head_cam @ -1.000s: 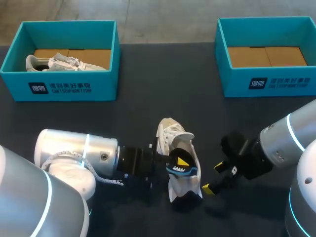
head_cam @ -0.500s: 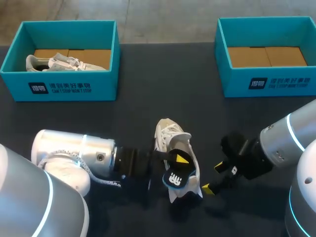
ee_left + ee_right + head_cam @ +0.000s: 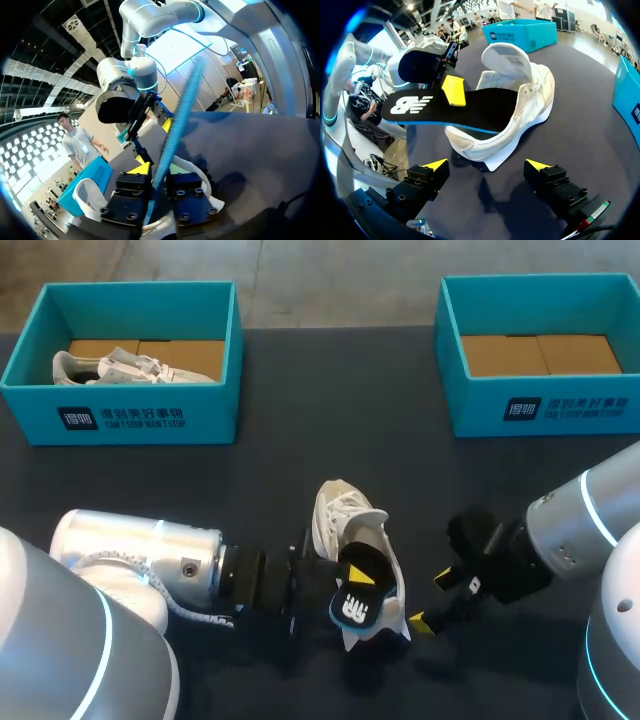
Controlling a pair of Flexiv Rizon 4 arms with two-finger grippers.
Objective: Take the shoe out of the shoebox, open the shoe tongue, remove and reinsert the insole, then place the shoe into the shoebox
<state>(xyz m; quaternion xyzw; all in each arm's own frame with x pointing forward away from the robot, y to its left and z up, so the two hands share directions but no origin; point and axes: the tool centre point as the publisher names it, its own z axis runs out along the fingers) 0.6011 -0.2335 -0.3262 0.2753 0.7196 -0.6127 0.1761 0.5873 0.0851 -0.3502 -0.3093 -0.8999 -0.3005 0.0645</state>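
When you look down from the head view, you see the white shoe [image 3: 345, 525] sitting on the dark table [image 3: 300, 440] between the 2 arms, well apart from both boxes. Your left gripper [image 3: 358, 575] is loosened around the black insole [image 3: 355, 608], whose printed end sticks out past the shoe's heel opening. Your right gripper [image 3: 430, 600] sits just beside the shoe with its fingers spread wide and nothing between them. The left box [image 3: 120, 415] holds 1 other pale shoe [image 3: 125, 367]. The right box [image 3: 540, 410] shows only its cardboard floor.

From the left wrist view, you see the insole [image 3: 177, 127] edge-on, a blue strip rising from between the 2 fingers. They stand loosened on both sides of it, and the right gripper [image 3: 150, 117] is ahead.

From the right wrist view, the wide yellow tips [image 3: 436, 164] flank bare table. Ahead of them, the insole's [image 3: 470, 110] front lies inside the shoe [image 3: 530, 95] while its rear juts out, between the left gripper's loosened fingers.
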